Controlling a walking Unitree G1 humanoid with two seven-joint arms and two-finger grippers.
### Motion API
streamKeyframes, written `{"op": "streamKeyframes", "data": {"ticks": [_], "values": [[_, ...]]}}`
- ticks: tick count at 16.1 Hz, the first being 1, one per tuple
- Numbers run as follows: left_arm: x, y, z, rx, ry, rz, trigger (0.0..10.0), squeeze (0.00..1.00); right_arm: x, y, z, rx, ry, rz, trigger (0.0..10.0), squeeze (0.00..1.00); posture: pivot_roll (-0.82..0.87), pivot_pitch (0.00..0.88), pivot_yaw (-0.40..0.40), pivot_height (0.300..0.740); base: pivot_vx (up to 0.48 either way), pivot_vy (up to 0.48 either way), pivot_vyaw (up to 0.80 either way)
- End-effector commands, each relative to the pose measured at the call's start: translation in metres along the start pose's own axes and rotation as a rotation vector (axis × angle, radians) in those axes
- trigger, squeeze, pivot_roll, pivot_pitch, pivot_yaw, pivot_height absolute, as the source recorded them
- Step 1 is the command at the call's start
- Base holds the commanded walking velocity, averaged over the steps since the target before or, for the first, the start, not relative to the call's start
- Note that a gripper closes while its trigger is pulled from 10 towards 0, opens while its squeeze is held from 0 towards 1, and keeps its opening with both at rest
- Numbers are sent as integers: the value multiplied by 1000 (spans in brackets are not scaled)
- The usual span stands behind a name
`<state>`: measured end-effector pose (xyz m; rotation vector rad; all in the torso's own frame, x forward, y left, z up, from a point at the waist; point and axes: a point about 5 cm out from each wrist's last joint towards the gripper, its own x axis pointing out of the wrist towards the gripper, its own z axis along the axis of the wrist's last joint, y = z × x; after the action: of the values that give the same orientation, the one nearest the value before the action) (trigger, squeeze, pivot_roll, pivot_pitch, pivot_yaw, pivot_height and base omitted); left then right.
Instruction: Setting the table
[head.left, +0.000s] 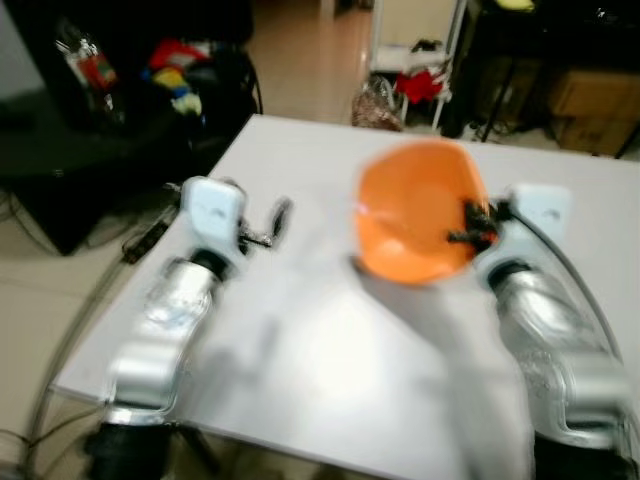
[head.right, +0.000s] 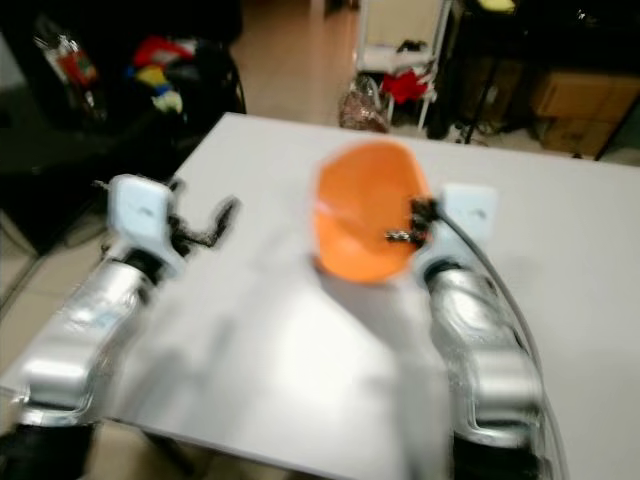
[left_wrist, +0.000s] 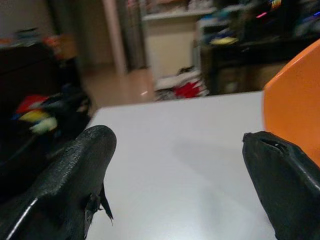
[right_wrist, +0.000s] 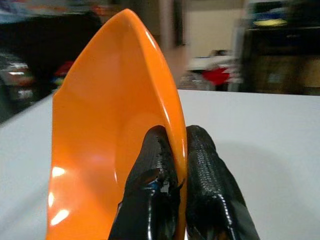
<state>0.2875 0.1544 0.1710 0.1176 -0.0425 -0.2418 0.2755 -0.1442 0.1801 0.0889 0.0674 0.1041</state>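
- Orange plastic catches our eye first: an orange bowl (head.left: 415, 215) is held above the white table (head.left: 330, 370), tipped on its side so its hollow faces our left arm.
- Our right gripper (right_wrist: 175, 165) pinches the bowl's rim, one black finger inside the bowl and the other on the outside, both pressed tight against the thin wall.
- In the head views the bowl hangs over the middle of the table toward its far edge, just in front of our right wrist; whether its lower edge touches the tabletop we cannot tell, as the pictures are blurred.
- Our left gripper (head.left: 270, 225) is held over the left part of the table, near the bowl but apart from it. Its two black fingers (left_wrist: 75, 175) are spread wide with nothing between them, and past them we see bare white tabletop and the bowl's orange edge to one side.
- Beyond the table lie a tan floor (head.left: 310, 60), a dark piece of furniture with colourful items (head.left: 175, 75) on our left, and a white rack holding something red (head.left: 425, 85) farther back.
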Motion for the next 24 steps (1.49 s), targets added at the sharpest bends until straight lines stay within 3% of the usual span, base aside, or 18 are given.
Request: {"op": "streamKeyframes", "data": {"ticks": [1, 3, 5, 8, 9, 13, 14, 17, 20, 24], "values": [[4, -10, 5, -3, -17, -34, 10000, 0, -2, -8, 6, -1, -23, -20, 10000, 0, 25, 0, 13, 740, 277, 0, 0], [3, -11, 6, 2, -21, -48, 10000, 0, 0, -8, 8, 23, -21, -5, 10000, 0, 28, 0, 10, 740, 0, 0, 0], [1, -11, 5, 6, -5, -86, 10000, 0, 6, -17, 8, 110, 32, -55, 10000, 0, 29, 0, 11, 740, 0, 0, 0], [0, -18, 2, -11, 41, -210, 10000, 0, 13, -35, 0, 230, 139, -151, 10000, 0, 30, 0, 15, 740, 0, 0, 0], [-3, -26, -3, 0, 91, -313, 10000, 0, 18, -42, -2, 352, 175, -165, 10000, 0, 29, 0, 19, 740, 0, 0, 0], [-16, -41, -13, 33, 183, -516, 10000, 0, 23, -53, -9, 549, 206, -200, 10000, 0, 28, 0, 20, 740, 0, 0, 0], [-19, -42, -12, 25, 193, -558, 10000, 0, 27, -50, -15, 637, 240, -145, 10000, 0, 25, 0, 25, 740, 0, 0, 0], [-24, -36, -15, 58, 236, -606, 10000, 0, 34, -33, -24, 726, 314, 16, 10000, 0, 30, 0, 30, 740, 0, 0, 0], [-31, -27, -18, 84, 274, -629, 10000, 0, 47, -19, -34, 741, 377, 119, 10000, 0, 39, 0, 30, 740, 0, 0, 0], [-38, -20, -19, 106, 306, -646, 10000, 0, 59, -7, -46, 754, 470, 155, 10000, 0, 61, 0, 17, 740, 0, 0, 0]]}}
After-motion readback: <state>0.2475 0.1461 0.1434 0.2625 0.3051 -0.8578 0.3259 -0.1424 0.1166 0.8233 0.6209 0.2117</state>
